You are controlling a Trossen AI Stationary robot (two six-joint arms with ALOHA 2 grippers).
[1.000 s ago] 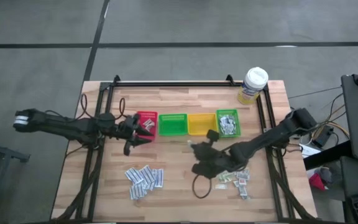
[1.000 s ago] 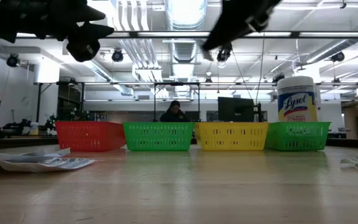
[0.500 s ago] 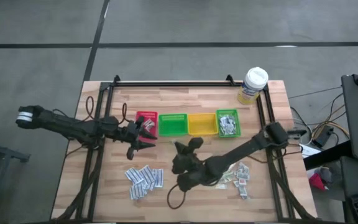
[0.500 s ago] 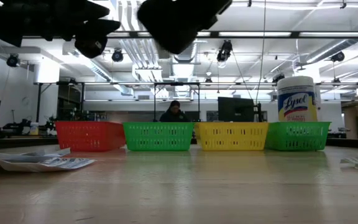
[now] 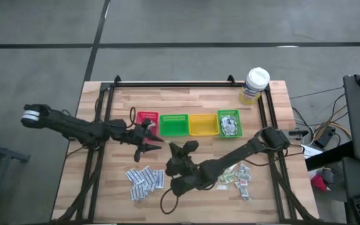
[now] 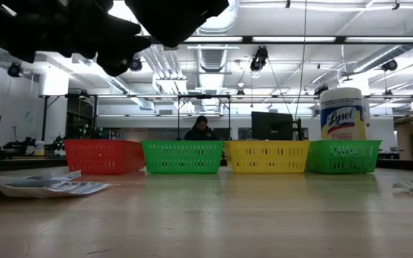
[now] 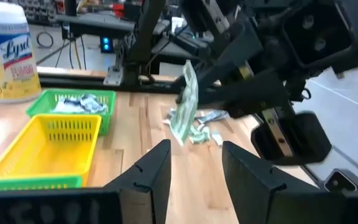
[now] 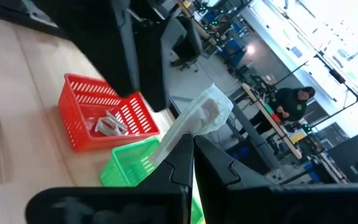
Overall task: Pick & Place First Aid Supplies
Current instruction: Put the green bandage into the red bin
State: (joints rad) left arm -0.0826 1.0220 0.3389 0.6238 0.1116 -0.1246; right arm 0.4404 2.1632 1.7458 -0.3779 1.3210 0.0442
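Note:
My right gripper [image 5: 185, 148] hangs over the table's middle, in front of the bins, shut on a pale green sachet [image 8: 201, 114] that also shows in the left wrist view [image 7: 188, 99]. My left gripper [image 7: 194, 171] is open and holds nothing; it hovers in front of the red bin [image 5: 147, 119]. White-blue sachets [image 5: 145, 179] lie flat on the table at the near left. A mixed pile of sachets [image 5: 237, 176] lies at the near right. My right gripper pinches the pale green sachet at one end [image 8: 184, 140] between its two fingertips. The fingers reach roughly level toward the bins. The rest of the sachet sticks out past the fingertips. It is lifted clear of the table.
A row of bins stands across the table's middle: red [image 8: 98, 115] with a few sachets inside, green [image 5: 174, 125], yellow [image 5: 202, 124] and a second green [image 5: 229, 123] with supplies in it. A yellow wipes tub [image 5: 255, 84] stands at the far right. A person [image 8: 294, 106] sits beyond the table.
My right gripper has swung toward the table's left edge with the sachet, rolling as it went, and now hangs over the table's middle. My left gripper has drifted a little toward the right and the near edge, still open.

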